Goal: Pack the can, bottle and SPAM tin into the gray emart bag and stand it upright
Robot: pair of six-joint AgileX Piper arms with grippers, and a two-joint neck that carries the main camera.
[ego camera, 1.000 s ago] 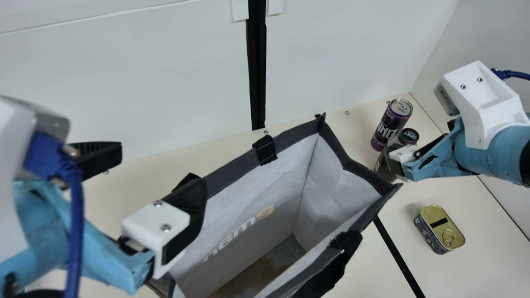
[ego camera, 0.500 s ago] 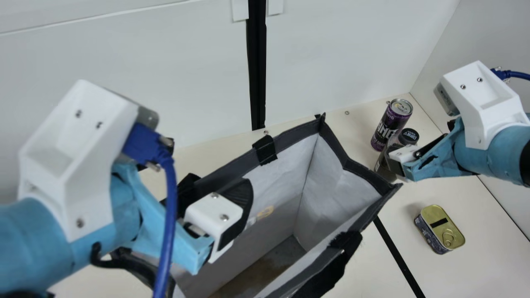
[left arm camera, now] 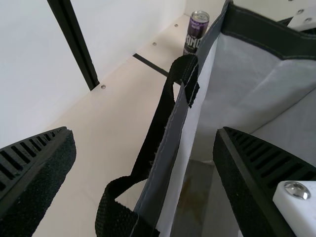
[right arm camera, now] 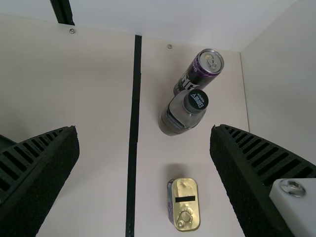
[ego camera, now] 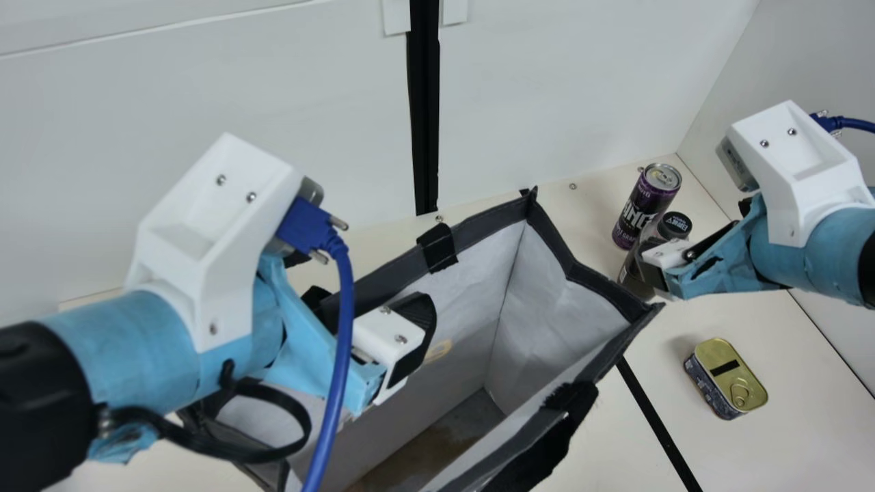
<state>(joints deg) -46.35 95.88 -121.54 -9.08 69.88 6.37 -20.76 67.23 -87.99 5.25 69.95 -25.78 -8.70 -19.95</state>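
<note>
In the main view my left gripper point(ego camera: 362, 280) is over the near-left part of the open, upright gray bag point(ego camera: 581, 273). In the left wrist view that gripper point(left arm camera: 145, 148) stands open, the bag's rim point(left arm camera: 170, 153) and a black handle between its spread fingers. My right gripper point(ego camera: 673, 263) is above the table at the bottle point(ego camera: 668, 230), partly covering it. From the right wrist, the gripper point(right arm camera: 144, 148) is open, holding nothing. The bottle point(right arm camera: 182, 113) stands against or just beside the purple can point(right arm camera: 200, 71); the SPAM tin point(right arm camera: 185, 205) lies apart from them.
White walls point(ego camera: 560, 89) rise behind and at the right of the cream table point(ego camera: 786, 451). A black strip point(right arm camera: 133, 128) runs along the tabletop. The bag's other black handle point(ego camera: 547, 444) hangs on its near side. A blue cable point(ego camera: 342, 328) loops beside my left gripper.
My left arm has moved rightward from the left side, bringing its gripper over the bag's rim. The right arm, bag, can, bottle and tin have kept their places.
</note>
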